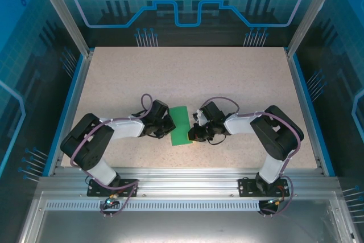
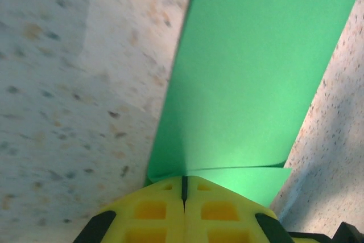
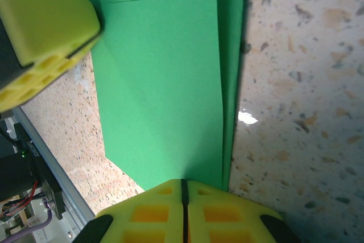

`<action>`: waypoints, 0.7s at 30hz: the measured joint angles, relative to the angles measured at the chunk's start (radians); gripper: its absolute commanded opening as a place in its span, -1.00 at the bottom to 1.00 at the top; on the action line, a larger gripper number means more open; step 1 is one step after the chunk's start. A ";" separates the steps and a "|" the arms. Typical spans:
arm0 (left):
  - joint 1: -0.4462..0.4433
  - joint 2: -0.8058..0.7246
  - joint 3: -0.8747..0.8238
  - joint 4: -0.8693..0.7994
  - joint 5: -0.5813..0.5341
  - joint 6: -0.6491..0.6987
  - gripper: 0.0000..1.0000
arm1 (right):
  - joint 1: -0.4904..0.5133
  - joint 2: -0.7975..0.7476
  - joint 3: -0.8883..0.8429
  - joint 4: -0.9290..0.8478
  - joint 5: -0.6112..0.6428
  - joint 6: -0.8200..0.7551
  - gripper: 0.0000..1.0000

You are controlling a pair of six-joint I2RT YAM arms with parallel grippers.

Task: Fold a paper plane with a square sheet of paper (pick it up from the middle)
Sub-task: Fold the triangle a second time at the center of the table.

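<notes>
On the table (image 1: 170, 78), green sheet of paper (image 1: 181, 125) folded double, left fingers (image 2: 159, 211) and right fingers (image 3: 153, 211) pressed together

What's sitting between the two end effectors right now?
The folded green paper lies between the left end effector and the right end effector, as the top view shows.

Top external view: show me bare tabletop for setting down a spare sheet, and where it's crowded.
Free: the whole far half of the table, beyond both arms. Crowded: near centre, where left gripper and right gripper flank the folded green paper.
</notes>
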 measured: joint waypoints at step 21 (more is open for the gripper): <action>0.060 -0.332 -0.056 -0.116 -0.008 0.079 -0.80 | 0.016 -0.021 0.004 -0.029 0.027 0.000 -0.71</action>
